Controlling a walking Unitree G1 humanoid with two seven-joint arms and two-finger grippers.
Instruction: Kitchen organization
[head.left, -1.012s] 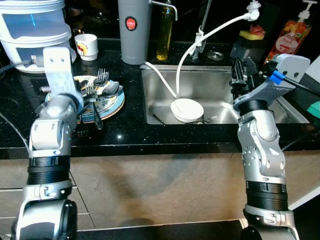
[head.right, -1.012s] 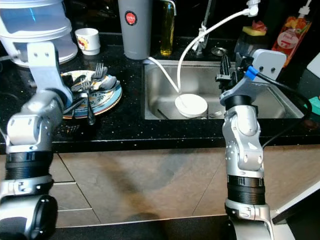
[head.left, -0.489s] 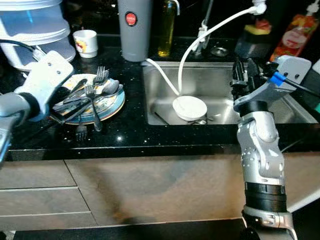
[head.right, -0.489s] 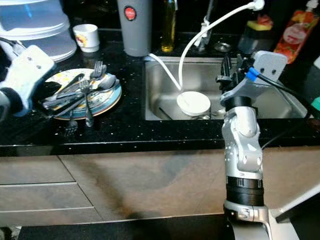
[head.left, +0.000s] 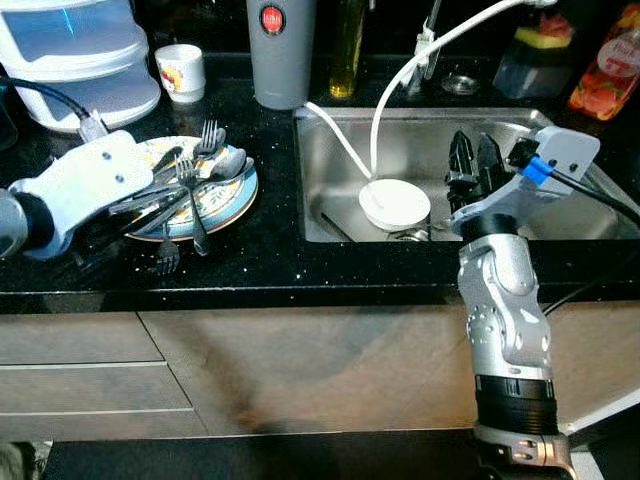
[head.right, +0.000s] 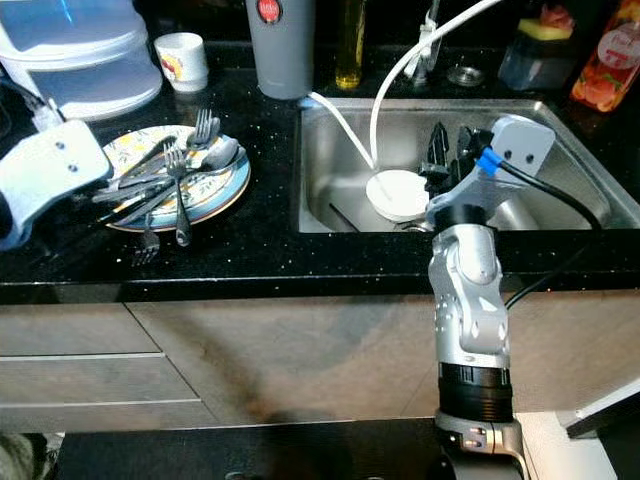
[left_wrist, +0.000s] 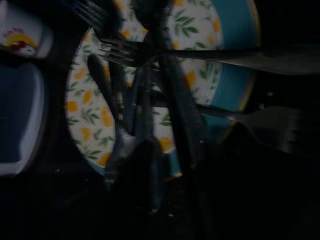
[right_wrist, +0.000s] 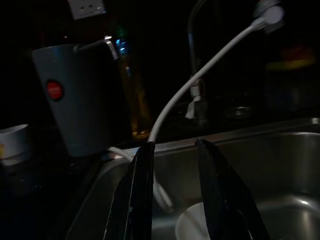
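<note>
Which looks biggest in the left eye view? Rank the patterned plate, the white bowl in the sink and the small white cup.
1. Round blue-rimmed patterned plate with cutlery.
2. White bowl in the steel sink.
3. Small white printed cup, though it stands farther back, so nearness may shrink it.

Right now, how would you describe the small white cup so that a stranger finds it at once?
Start at the black stone counter left of the steel sink. At its back, between the big white-and-blue appliance and the tall grey canister, stands the small white cup. It alone carries a red-and-yellow picture.
</note>
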